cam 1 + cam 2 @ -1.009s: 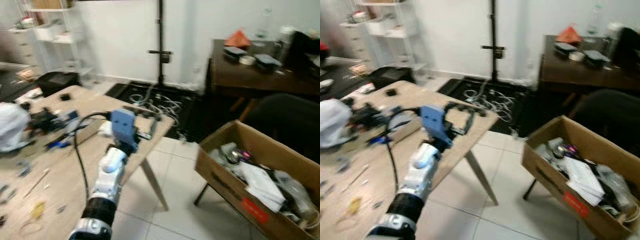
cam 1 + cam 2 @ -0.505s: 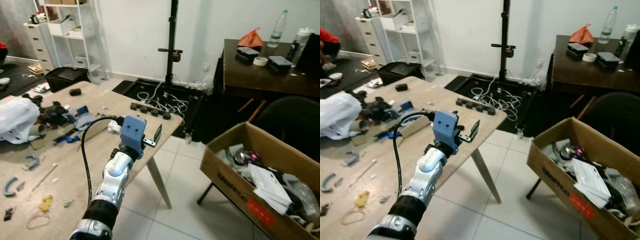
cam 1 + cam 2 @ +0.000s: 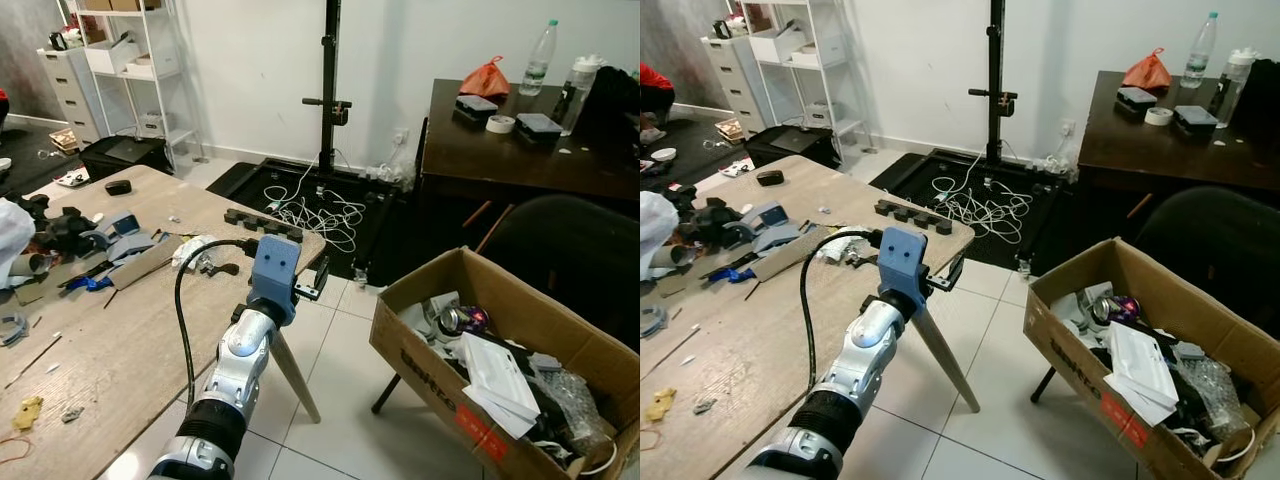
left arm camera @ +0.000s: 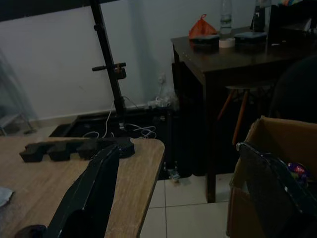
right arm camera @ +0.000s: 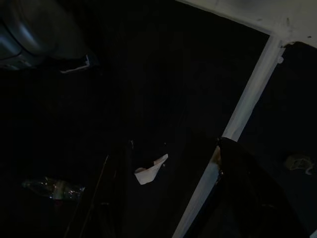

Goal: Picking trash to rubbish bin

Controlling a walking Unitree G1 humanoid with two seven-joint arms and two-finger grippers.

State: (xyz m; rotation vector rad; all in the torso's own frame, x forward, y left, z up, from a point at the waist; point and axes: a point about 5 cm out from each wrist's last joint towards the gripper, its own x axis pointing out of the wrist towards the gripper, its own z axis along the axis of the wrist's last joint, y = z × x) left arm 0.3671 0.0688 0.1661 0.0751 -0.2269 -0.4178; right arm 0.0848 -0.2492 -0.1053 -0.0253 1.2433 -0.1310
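My left gripper (image 3: 320,276) is held out by the far right corner of the wooden table (image 3: 120,340), open with nothing between its fingers (image 4: 94,193). Beyond it, raised off the floor to the right, stands an open cardboard box (image 3: 440,365) holding papers, plastic wrap and a can. In the left wrist view the box's edge (image 4: 262,129) rises behind the right finger. A crumpled white scrap (image 3: 195,250) lies on the table just left of my wrist. The right wrist view is very dark: a white paper scrap (image 5: 151,168) and a clear bottle (image 5: 52,188) lie on a dark floor.
A row of black blocks (image 3: 262,222) sits at the table's far edge, with tools and clutter (image 3: 80,240) further left. Cables (image 3: 310,210) and a stand pole (image 3: 327,100) are behind. A dark desk (image 3: 520,150) and black chair (image 3: 560,250) stand behind the box.
The whole view has shifted and sharpened, so the camera moved; the box now sits nearer the middle. My left arm stays held out and open.
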